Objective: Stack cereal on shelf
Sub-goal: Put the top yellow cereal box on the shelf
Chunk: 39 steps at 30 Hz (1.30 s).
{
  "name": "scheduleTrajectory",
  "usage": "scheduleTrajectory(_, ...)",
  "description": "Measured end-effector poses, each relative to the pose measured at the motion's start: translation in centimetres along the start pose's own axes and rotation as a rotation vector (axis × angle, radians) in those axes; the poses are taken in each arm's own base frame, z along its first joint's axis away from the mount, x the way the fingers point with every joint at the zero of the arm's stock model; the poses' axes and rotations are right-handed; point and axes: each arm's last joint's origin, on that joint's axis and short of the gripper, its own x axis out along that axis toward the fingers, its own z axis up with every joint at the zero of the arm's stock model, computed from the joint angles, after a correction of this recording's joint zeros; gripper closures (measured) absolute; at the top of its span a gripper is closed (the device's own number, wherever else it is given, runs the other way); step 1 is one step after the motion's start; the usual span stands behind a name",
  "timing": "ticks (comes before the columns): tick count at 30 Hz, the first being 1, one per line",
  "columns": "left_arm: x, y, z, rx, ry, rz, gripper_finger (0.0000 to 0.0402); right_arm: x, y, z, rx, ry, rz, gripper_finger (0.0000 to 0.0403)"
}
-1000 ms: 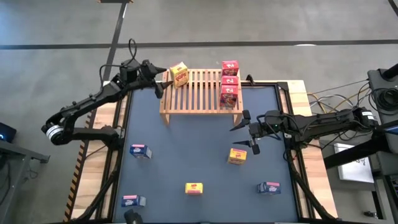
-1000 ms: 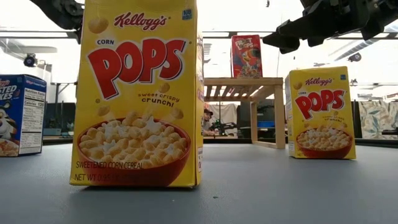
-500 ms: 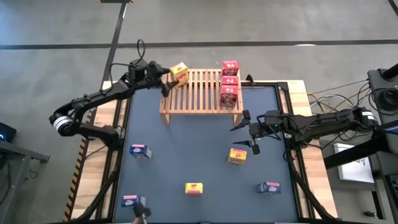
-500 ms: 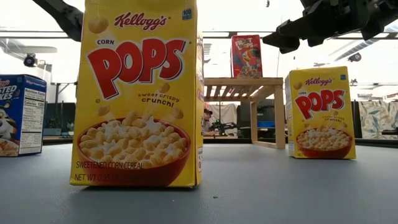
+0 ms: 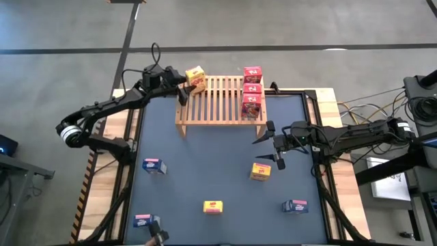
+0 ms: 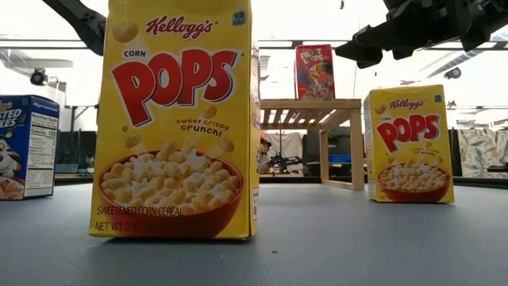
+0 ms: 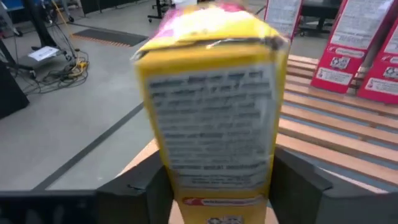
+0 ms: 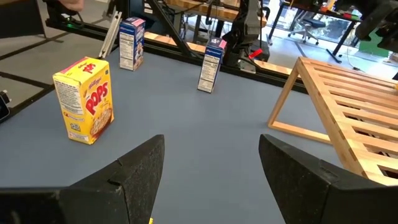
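- Your left gripper (image 5: 183, 87) is at the far-left corner of the wooden shelf (image 5: 222, 113), its fingers (image 7: 140, 183) flanking a yellow Corn Pops box (image 5: 196, 79) that stands on the slats there. The fingers sit right at the box's sides; they are closing on it to grasp it.
- Three red Froot Loops boxes (image 5: 252, 89) already stand in a row along the shelf's right end, so with the yellow one, four of nine are up.
- Five boxes remain on the dark surface (image 5: 205, 157): a yellow Corn Pops box (image 5: 260, 171) just in front of your right gripper, another yellow one (image 5: 214, 206) near the front edge, and three blue Frosted Flakes boxes, at mid-left (image 5: 153, 165), front-left (image 5: 143, 221) and front-right (image 5: 295, 206).
- Your right gripper (image 5: 272, 145) hovers over the surface near the shelf's right leg, fingers (image 8: 134, 171) spread apart and holding nothing.
- Judged from this, you are a little under halfway; the nearest yellow box looks the natural next pick for the right arm.
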Motion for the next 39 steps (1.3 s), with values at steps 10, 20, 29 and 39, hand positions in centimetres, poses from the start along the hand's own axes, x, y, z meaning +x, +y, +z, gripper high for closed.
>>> scheduleTrajectory(10,0.6,-0.4,2.3,0.036,-0.116,-0.214,0.0248,0.0,0.0,0.0,-0.003,0.0,0.0,0.0152)
scheduleTrajectory(20,5.3,1.0,4.7,0.088,-0.15,-0.368,0.0249,0.0,0.0,0.0,-0.002,0.0,-0.001,0.0152)
scheduleTrajectory(29,9.1,2.3,4.6,0.094,-0.119,-0.477,0.0247,0.0,0.0,0.0,0.021,0.002,0.0,0.0152)
scheduleTrajectory(39,10.1,3.5,3.5,0.105,-0.095,-0.458,0.0246,0.0,0.0,-0.2,0.011,0.019,0.004,0.0152)
